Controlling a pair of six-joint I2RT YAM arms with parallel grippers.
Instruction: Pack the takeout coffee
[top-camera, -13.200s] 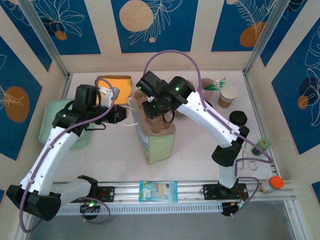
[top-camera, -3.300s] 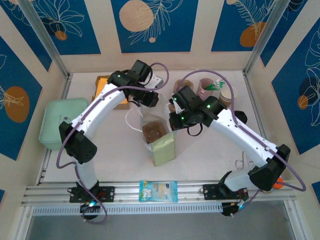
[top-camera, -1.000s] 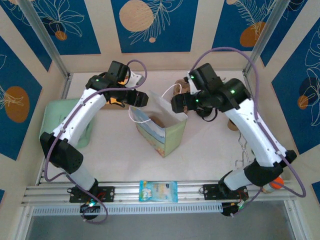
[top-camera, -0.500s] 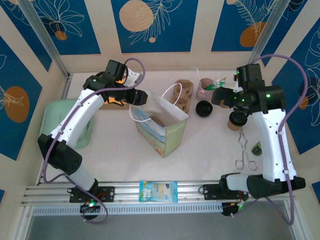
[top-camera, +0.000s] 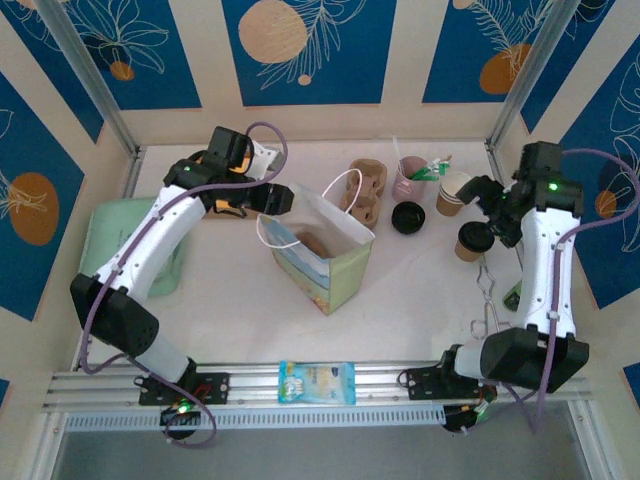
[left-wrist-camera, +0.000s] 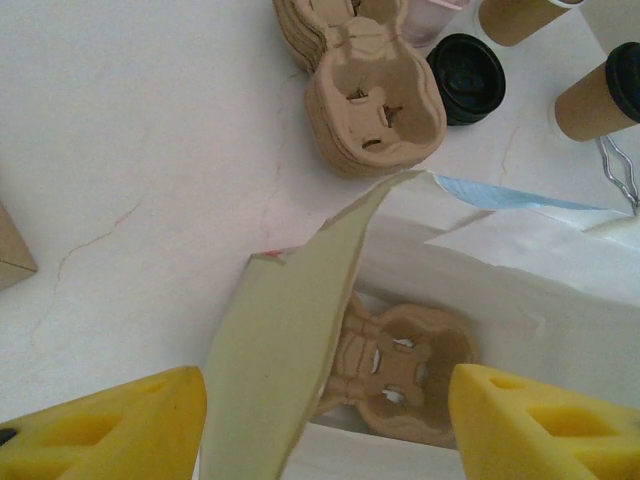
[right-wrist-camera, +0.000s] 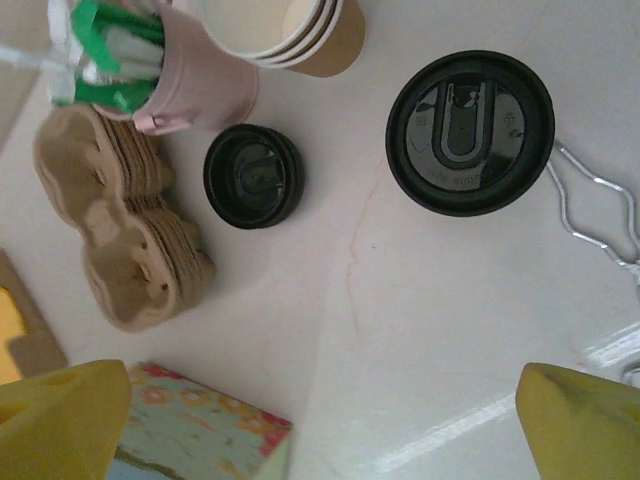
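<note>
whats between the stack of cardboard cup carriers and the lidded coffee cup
A loose black lid lies between the carrier stack and the takeout coffee, nearer the carriers. The right wrist view shows it best, the top view too.

text: none legible | packet (top-camera: 316, 382) print: too small | takeout coffee (right-wrist-camera: 470, 132) lid: marks unreadable

Coffee (right-wrist-camera: 470, 132): glossy black plastic lid, matt brown paper. Trays (right-wrist-camera: 118, 245): rough moulded pulp. Table (right-wrist-camera: 420, 340): smooth, glossy.

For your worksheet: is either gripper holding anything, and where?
Nothing: left gripper open astride the rim of the paper bag, right gripper open near the takeout coffee.
</note>
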